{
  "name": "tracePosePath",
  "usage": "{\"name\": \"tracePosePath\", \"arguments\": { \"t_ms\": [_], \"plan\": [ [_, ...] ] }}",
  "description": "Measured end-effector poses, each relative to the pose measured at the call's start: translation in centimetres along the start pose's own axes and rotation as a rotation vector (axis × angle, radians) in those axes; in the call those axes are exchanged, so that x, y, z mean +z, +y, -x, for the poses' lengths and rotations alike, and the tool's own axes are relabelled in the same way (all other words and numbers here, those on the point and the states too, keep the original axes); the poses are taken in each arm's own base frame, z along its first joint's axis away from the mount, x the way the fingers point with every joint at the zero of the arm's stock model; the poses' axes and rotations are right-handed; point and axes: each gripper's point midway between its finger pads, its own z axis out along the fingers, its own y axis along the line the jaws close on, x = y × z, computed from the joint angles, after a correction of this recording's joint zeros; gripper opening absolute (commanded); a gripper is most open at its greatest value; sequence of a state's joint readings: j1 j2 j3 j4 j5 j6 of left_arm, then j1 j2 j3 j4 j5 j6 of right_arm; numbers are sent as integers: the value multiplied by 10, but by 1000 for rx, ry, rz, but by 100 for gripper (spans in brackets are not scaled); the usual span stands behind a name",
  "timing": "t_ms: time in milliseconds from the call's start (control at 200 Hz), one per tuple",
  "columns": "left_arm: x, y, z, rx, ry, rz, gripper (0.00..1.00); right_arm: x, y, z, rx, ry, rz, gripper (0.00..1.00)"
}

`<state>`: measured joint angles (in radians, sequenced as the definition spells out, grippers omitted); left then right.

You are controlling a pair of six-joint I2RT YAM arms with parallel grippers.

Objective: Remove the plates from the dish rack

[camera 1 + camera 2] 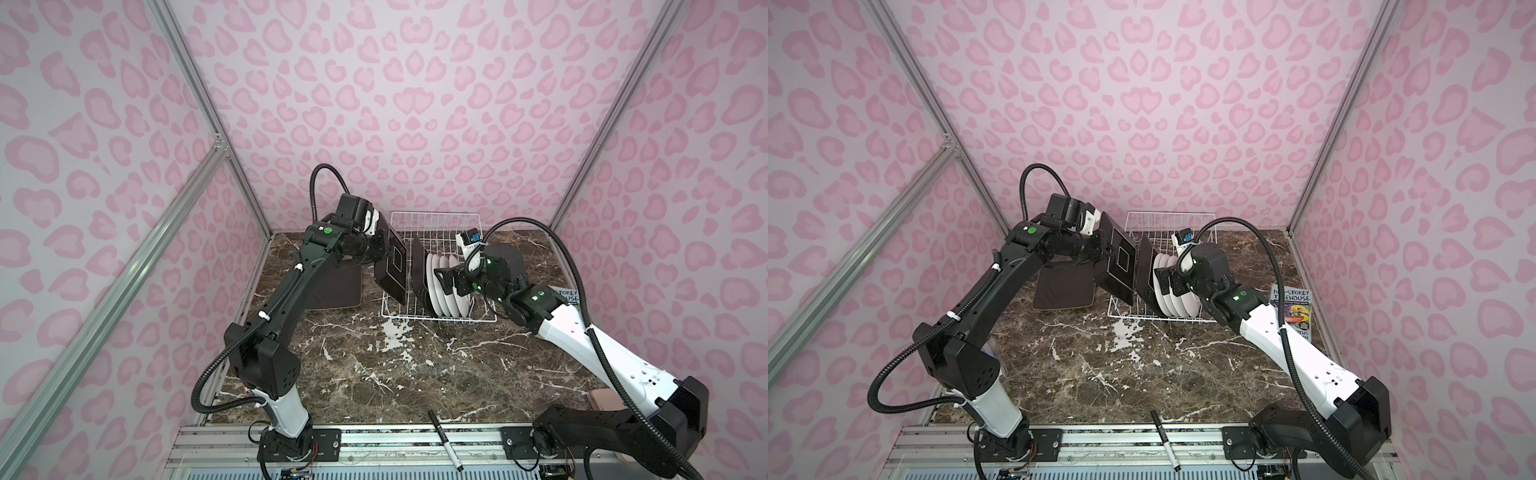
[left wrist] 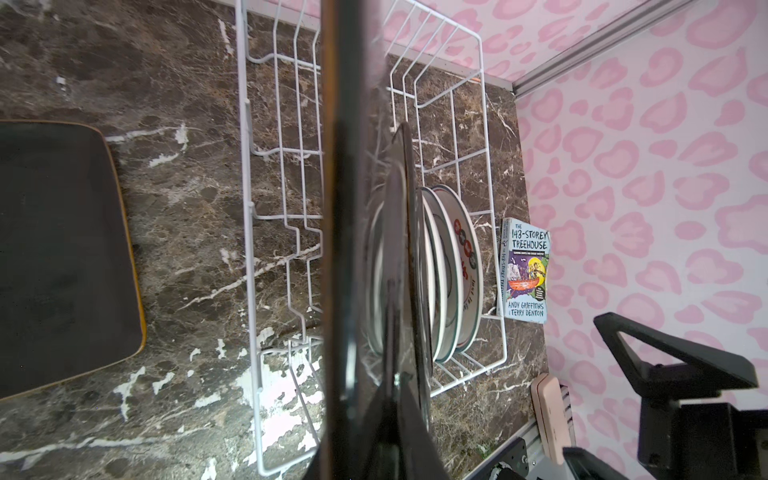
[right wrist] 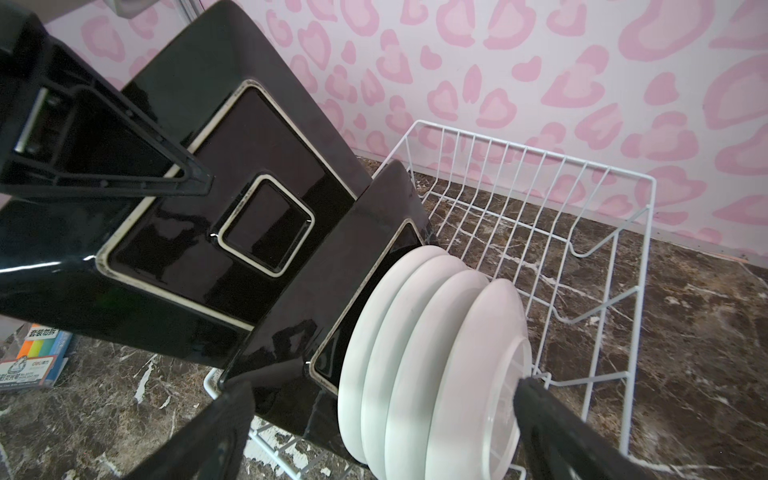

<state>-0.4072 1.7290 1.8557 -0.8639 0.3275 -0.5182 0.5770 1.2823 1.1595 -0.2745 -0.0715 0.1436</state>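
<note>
Nearest, a pen (image 1: pixel 445 440) is seen on the lower-centre rail (image 1: pixel 374 446). At mid-frame a square plate (image 1: pixel 392 266) is pinched by the left hand (image 1: pixel 379 243), tilted over the rack's (image 1: pixel 436 224) left side. A second square plate (image 1: pixel 419 272) and four round plates (image 1: pixel 444 305) are stood in the rack, the right hand (image 3: pixel 380 392) spread wide over them. A third square plate (image 1: pixel 336 289) is laid on the table (image 1: pixel 374 374), centre left

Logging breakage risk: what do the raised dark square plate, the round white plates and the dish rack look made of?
The raised square plate: glazed ceramic, probably; glossy dark back, pale bare foot rings. The round white plates: likely glazed ceramic, smooth, soft sheen; melamine possible. The dish rack: thin wire, matte white coating.
</note>
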Motion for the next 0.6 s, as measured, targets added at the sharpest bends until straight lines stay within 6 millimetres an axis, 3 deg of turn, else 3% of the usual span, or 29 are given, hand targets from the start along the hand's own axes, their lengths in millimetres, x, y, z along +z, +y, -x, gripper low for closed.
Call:
{"name": "tracePosePath", "arguments": {
  "t_ms": [290, 600],
  "plan": [
    [-21, -12, 8, 105, -62, -31, 4, 0, 1, 4, 7, -3, 2, 99],
    [-47, -10, 19, 296, -154, 39, 4, -3, 1, 18, 49, -28, 21, 99]
  ]
}}
